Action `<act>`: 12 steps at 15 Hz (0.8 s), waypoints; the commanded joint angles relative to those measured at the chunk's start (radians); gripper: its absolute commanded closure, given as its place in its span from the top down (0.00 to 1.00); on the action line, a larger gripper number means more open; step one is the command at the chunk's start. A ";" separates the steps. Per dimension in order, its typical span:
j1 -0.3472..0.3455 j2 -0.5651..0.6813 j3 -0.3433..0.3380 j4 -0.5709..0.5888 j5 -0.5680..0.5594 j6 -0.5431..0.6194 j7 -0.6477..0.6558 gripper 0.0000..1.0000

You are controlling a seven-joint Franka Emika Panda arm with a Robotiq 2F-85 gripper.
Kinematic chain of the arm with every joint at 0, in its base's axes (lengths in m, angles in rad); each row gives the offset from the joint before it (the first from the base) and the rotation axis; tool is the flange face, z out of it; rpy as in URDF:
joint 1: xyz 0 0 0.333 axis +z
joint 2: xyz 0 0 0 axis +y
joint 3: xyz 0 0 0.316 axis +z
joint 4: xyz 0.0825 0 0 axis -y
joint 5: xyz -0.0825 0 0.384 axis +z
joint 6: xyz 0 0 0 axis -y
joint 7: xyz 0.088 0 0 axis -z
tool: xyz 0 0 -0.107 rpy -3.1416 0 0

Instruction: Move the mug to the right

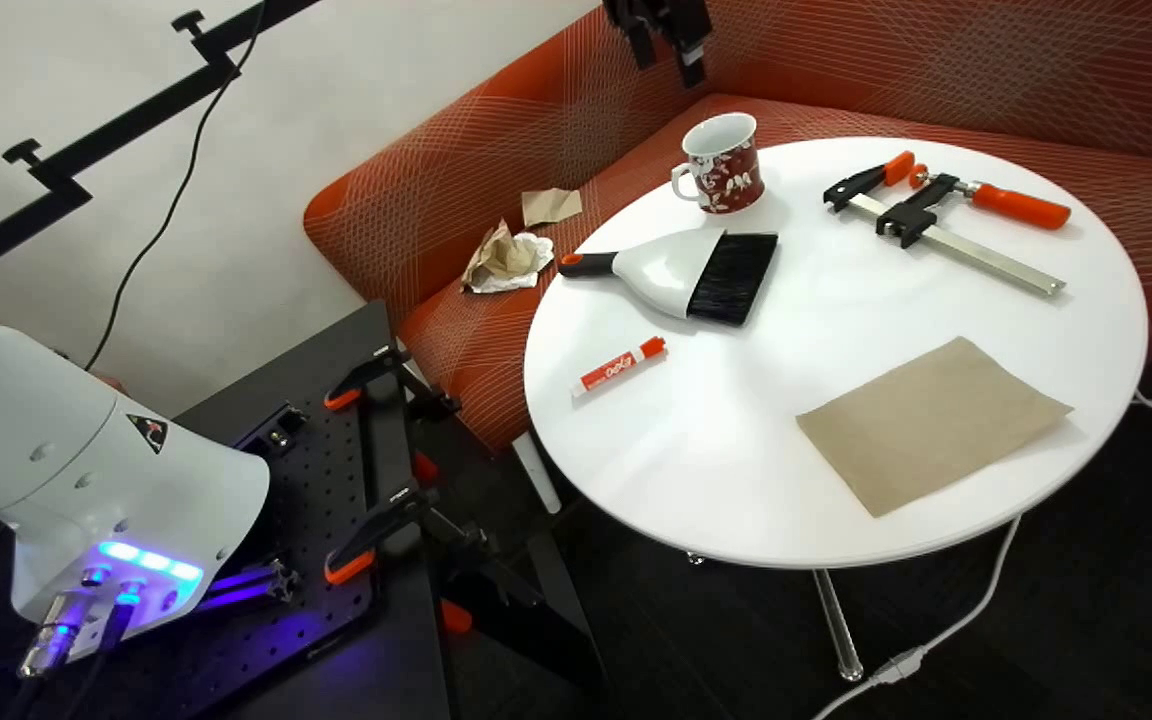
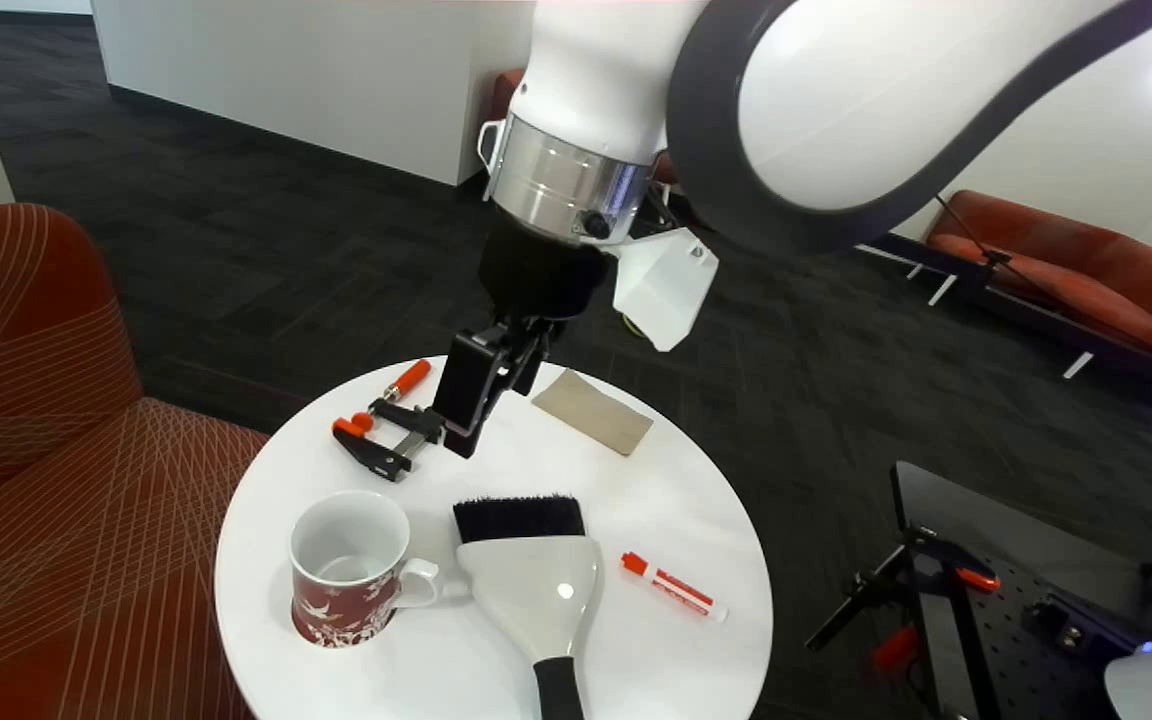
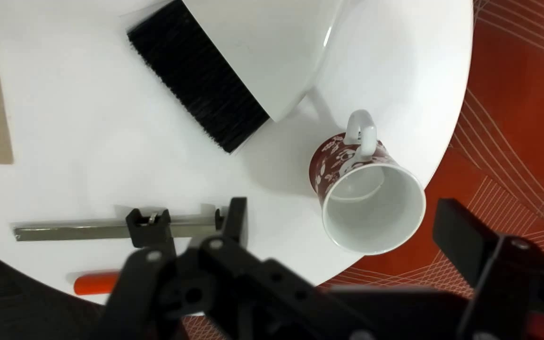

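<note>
The mug stands upright on the white round table near its edge by the couch. It is white inside with a dark red, white-patterned outside. In an exterior view the mug has its handle toward the dustpan. My gripper is above the table's height, apart from the mug. In an exterior view the gripper hangs in the air, pointing down. In the wrist view the gripper is open, with its fingers spread wide. The mug shows between and beyond the fingers, not touched by them.
A dustpan with a black brush lies beside the mug. A bar clamp with orange grips, a red marker and a brown paper sheet lie on the table. A red couch borders the table behind the mug.
</note>
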 commanded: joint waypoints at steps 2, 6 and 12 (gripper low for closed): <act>0.030 0.129 -0.050 0.100 -0.008 0.072 0.024 1.00; 0.031 0.222 -0.061 0.172 0.006 0.089 0.018 1.00; 0.042 0.317 -0.049 0.273 0.014 0.086 0.008 1.00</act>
